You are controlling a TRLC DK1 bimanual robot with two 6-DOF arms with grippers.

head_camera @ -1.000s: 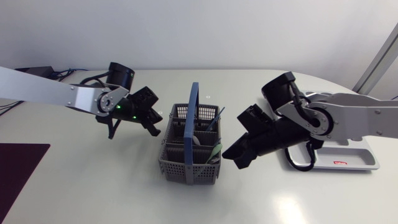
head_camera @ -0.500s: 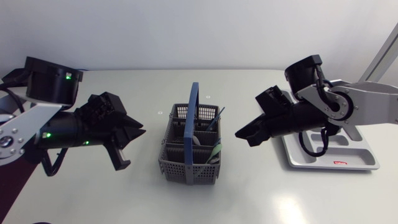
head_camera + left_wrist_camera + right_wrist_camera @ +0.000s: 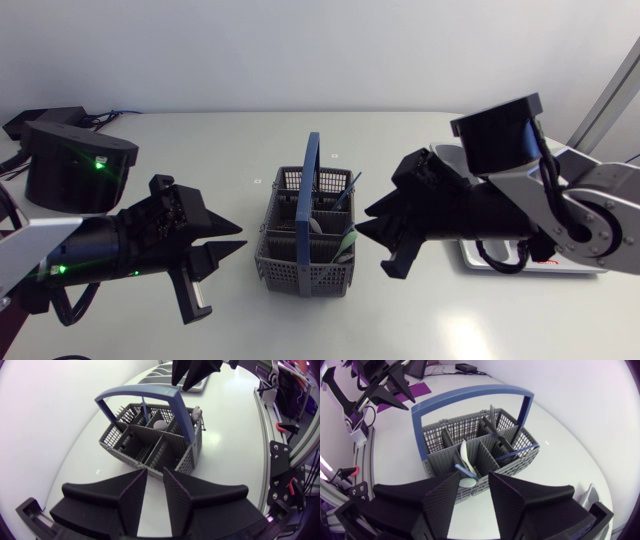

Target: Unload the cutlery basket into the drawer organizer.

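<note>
Basket (image 3: 300,262): grey, with holes all over its walls and a tall blue handle (image 3: 312,185) — it sits mid-table, between the two arms.
Left gripper (image 3: 238,234): just beside the basket, fingers a little apart, holding nothing.
Right gripper (image 3: 362,222): at the basket's other side, fingers apart too, holding nothing.
Right wrist view: a pale spoon (image 3: 465,457) leaning in a cell.
Head view: the tray (image 3: 580,262) — half hidden behind the right arm.

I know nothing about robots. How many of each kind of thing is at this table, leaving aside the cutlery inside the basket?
robot grippers: 2, the left gripper and the right gripper, both open and empty
cutlery basket: 1, grey with a blue handle
drawer organizer: 1, mostly hidden behind the right arm
Total: 4
</note>
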